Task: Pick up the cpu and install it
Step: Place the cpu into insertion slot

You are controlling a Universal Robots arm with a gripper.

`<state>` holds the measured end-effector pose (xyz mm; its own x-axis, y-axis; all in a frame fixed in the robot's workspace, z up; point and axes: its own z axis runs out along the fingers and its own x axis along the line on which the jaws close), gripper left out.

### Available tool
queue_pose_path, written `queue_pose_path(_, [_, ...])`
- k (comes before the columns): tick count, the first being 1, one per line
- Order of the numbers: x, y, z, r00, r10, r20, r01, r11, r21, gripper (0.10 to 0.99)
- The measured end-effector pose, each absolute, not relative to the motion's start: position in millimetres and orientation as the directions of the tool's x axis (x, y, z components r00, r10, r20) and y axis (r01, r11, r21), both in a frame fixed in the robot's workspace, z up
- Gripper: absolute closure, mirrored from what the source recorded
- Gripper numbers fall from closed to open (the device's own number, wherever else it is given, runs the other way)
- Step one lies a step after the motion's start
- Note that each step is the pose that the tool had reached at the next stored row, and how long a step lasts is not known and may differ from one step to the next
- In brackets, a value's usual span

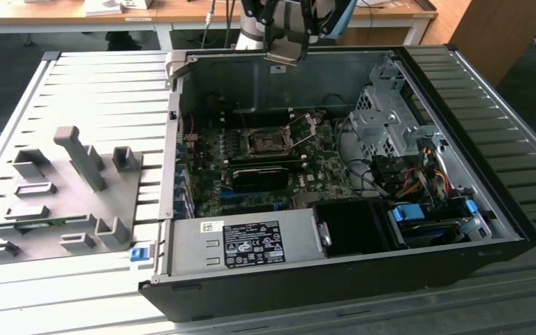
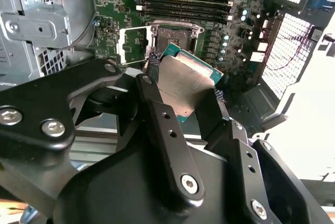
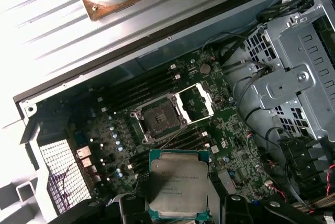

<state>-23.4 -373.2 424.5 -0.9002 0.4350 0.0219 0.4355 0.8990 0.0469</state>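
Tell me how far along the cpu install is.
Pickup looks done: the gripper is shut on the cpu, held above the motherboard. The socket sits empty with its metal frame flipped open. Left: the cpu is not yet seated in the socket.

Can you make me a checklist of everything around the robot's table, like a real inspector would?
Surface: a ribbed metal table with an open computer case lying on it.
Job's things: the cpu is held in the air above the motherboard. The socket is empty and its metal frame is flipped open.
Clutter: a grey tray with upright holders sits to the exterior view's left of the case.
Grippers: the gripper is shut on the cpu, with a finger on each side.
Cables: coloured wires are bundled beside the drive cage.
Surroundings: wooden desks stand behind the table.
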Motion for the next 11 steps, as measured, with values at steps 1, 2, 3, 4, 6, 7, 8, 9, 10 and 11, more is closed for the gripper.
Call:
queue_pose_path(1, [-23.3, -373.2, 424.5, -0.898, 0.439, 0.022, 0.440, 0.897, 0.047, 0.557])
queue_pose_path(2, [-23.3, -373.2, 424.4, -0.896, 0.443, 0.022, 0.443, 0.895, 0.047, 0.557])
queue_pose_path(3, [-23.3, -373.2, 424.4, -0.895, 0.446, 0.022, 0.447, 0.893, 0.047, 0.557])
queue_pose_path(4, [-23.3, -373.2, 424.4, -0.893, 0.450, 0.022, 0.450, 0.892, 0.047, 0.557])
queue_pose_path(6, [-23.3, -373.2, 424.3, -0.889, 0.458, 0.022, 0.458, 0.887, 0.047, 0.557])
queue_pose_path(7, [-23.4, -373.2, 424.3, -0.887, 0.462, 0.022, 0.462, 0.885, 0.047, 0.557])
queue_pose_path(8, [-23.4, -373.2, 424.2, -0.884, 0.466, 0.022, 0.467, 0.883, 0.047, 0.557])
queue_pose_path(9, [-23.4, -373.2, 424.2, -0.881, 0.473, 0.022, 0.473, 0.880, 0.047, 0.557])
queue_pose_path(10, [-23.4, -373.1, 424.2, -0.875, 0.484, 0.022, 0.484, 0.874, 0.047, 0.557])
queue_pose_path(11, [-23.4, -373.1, 424.2, -0.867, 0.498, 0.022, 0.499, 0.866, 0.047, 0.557])
